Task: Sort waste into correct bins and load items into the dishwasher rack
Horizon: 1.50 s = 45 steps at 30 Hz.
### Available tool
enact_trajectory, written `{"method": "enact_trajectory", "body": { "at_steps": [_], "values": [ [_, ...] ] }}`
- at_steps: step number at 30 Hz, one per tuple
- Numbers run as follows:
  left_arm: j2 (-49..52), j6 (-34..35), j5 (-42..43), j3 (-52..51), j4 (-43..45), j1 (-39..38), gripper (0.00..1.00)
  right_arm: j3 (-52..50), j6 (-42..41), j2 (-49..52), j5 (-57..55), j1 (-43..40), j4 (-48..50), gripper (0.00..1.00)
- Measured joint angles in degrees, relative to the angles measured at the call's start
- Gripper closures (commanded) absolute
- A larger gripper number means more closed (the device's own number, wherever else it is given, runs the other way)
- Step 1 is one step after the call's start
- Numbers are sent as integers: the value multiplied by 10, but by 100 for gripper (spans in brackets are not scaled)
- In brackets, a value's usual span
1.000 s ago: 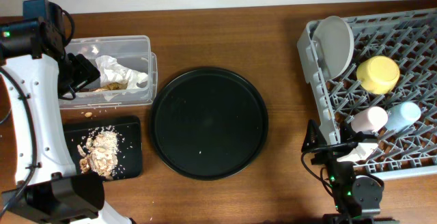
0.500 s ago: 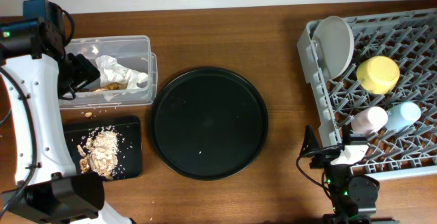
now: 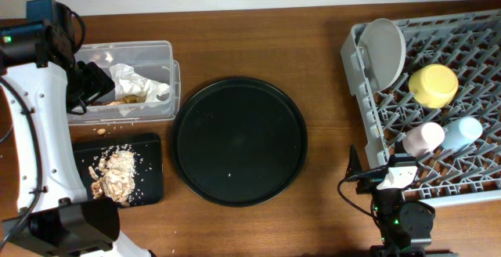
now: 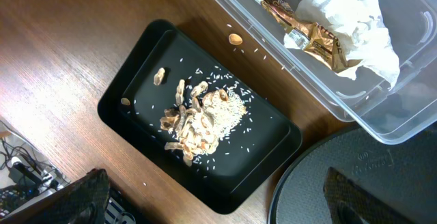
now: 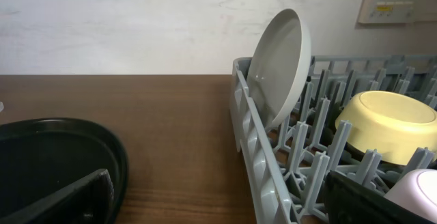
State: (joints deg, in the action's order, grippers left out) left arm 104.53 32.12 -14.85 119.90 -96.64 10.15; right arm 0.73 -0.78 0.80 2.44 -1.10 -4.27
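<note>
**Table state: rack loaded, waste binned, both grippers released**

1. Dishwasher rack [image 3: 477,38]: light grey, at the right end of the wooden table, part of it out of the overhead view. It holds all 4 items.
2. Round black tray [image 3: 239,141]: mid-table, between bins and rack, with only a few pale specks on it.
3. Clear tub [image 3: 149,47]: far left, just beside the round tray. The crumpled wrapper [image 4: 355,26] lies inside, white paper with a bronze-looking foil strip beside it.
4. Flat black tray [image 3: 149,151]: directly in front of the tub, close to it. The food scraps [image 4: 194,118] sit heaped near its middle, tan pieces on pale crumbs, with a few strays toward one corner. 1 loose scrap [image 4: 235,39] lies on the wood between tray and tub.
5. Grey plate [image 3: 381,52]: on edge in the rack's far-left corner, leaning by the left wall.
6. Yellow bowl [image 3: 433,85]: on the pegs just right of the plate.
7. Pink cup [image 3: 423,138] and light-blue cup [image 3: 459,130]: side by side on the pegs, nearer than the bowl, pink to the left.
8. Left gripper [image 4: 213,183]: above the 2 bins, fingers spread wide, nothing between them.
9. Right gripper [image 5: 217,177]: at the rack's near-left corner, camera looking along its left wall. Fingers spread wide and empty, the pink cup just beside the right finger.
</note>
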Motion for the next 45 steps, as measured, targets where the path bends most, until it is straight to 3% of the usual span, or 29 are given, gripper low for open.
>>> {"method": "enact_trajectory", "body": {
  "at_steps": [29, 37, 45],
  "values": [
    [0, 0, 0, 0, 0, 0, 1, 0, 6, 0, 0, 0, 0, 1],
    [0, -14, -4, 0, 0, 0, 1, 0, 6, 0, 0, 0, 0, 1],
    [-3, -72, -4, -43, 7, -33, 1, 0, 6, 0, 0, 0, 0, 1]
  ]
}}
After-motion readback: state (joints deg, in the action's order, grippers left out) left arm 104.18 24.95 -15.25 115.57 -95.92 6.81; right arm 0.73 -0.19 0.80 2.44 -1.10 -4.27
